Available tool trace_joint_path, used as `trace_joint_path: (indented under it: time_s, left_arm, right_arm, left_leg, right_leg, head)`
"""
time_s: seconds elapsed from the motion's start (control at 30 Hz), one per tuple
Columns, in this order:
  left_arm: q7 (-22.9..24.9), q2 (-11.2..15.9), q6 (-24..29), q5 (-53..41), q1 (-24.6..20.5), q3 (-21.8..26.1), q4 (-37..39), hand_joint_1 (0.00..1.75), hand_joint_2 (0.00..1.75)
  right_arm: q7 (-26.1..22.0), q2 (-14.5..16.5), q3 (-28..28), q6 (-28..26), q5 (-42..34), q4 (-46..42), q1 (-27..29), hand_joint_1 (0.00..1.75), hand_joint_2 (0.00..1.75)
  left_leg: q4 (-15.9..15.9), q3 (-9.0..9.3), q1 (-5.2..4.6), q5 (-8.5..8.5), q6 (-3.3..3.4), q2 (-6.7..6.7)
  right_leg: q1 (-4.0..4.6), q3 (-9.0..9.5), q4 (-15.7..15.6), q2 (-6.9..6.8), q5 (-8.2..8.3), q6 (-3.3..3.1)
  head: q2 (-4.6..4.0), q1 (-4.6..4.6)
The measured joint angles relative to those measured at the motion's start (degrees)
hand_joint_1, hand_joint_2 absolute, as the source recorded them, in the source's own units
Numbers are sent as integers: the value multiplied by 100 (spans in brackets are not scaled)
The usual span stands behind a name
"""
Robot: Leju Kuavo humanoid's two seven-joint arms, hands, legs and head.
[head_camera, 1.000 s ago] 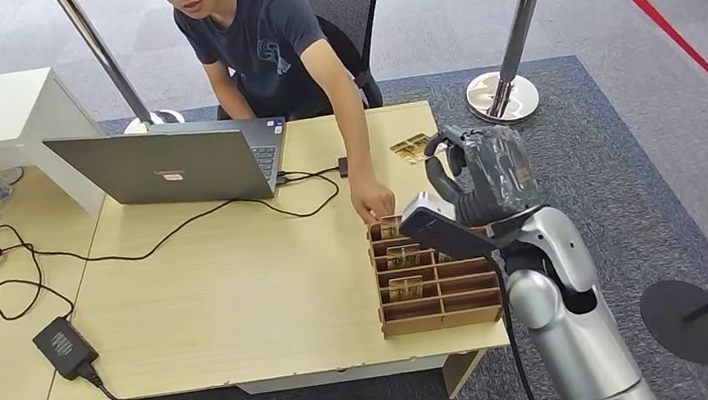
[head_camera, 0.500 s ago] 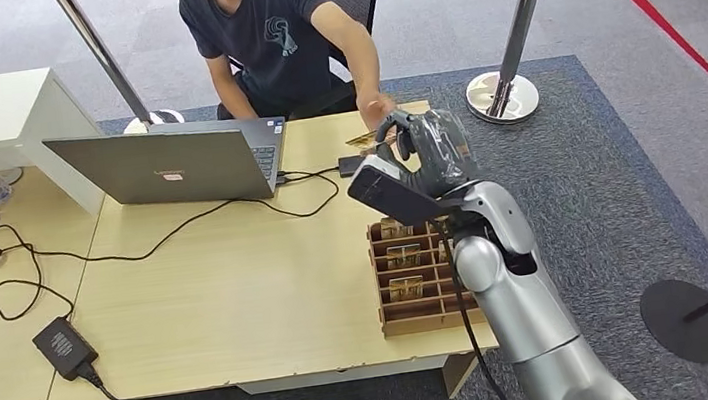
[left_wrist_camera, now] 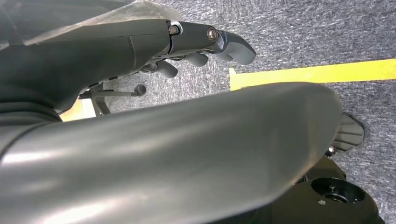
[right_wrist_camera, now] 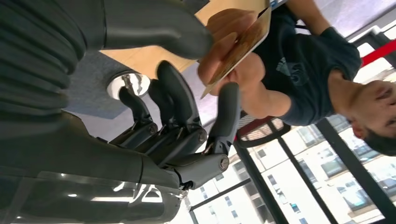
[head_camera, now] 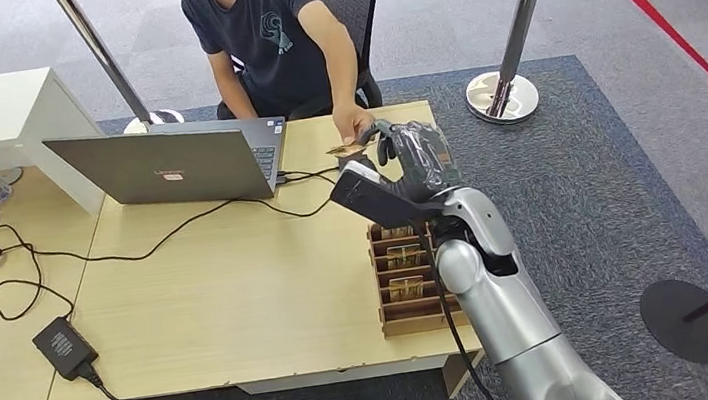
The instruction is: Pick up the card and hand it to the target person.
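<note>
My right arm (head_camera: 504, 314) is silver and smooth, built of rounded segments, with a black cable (head_camera: 458, 334) running along its side. A flat black block (head_camera: 381, 193) sits at the wrist. The right hand (head_camera: 412, 153) is dark grey under clear, glossy plastic wrap; up close its fingers (right_wrist_camera: 175, 95) are matte charcoal, with silver screws (right_wrist_camera: 224, 162) at the knuckles and a ribbed cover (right_wrist_camera: 32, 56). The left hand (left_wrist_camera: 205, 39) is likewise dark grey, with two screw heads near 12 o'clock and wrinkled plastic film over it.

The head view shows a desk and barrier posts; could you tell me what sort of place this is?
Probably an office reception or demo area: a laptop on a desk, a seated person, and barrier posts on carpet.
</note>
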Motion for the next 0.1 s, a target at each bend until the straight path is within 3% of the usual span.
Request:
trace_joint_path:
  time_s: [0.03,0.1]
  left_arm:
    - [4,1,2,-3,1,0,0,0,0]
    - [9,0,7,-5,2,0,0,0,0]
  right_arm:
    - [66,0,-14,-12,40,4,10,0,0]
    - [152,-1,-49,-32,93,-2,35,0,0]
  left_leg:
    - [0,0,0,0,0,0]
    - [0,0,0,0,0,0]
  right_leg:
    - [0,0,0,0,0,0]
    - [0,-1,-1,0,0,0]
  head:
    - [-1,-1]
    - [-1,0]
